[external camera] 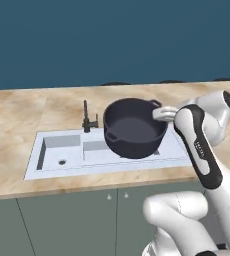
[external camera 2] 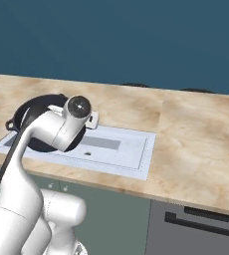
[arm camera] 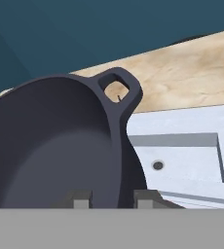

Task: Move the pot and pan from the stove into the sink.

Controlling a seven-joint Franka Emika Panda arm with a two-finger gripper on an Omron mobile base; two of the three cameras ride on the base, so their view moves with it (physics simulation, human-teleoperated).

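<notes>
The pot (external camera: 134, 127) is a deep dark navy-grey vessel with loop side handles, and it hangs tilted over the sink (external camera: 62, 150). My gripper (external camera: 159, 114) is shut on its rim at the right-hand handle. In the hand view the fingertips (arm camera: 111, 199) straddle the wall of the pot (arm camera: 55, 146), and its far loop handle stands up against the counter. From the right base view, the pot (external camera 2: 34, 105) is partly hidden behind my arm, above the left end of the sink (external camera 2: 121, 147). The pan and the stove are out of view.
A thin dark faucet (external camera: 87, 117) stands behind the basin, just left of the pot. The drain (arm camera: 158, 165) lies in the basin floor. Beige marbled counter (external camera 2: 196, 139) stretches to the right, with cabinet fronts (external camera: 67, 222) below.
</notes>
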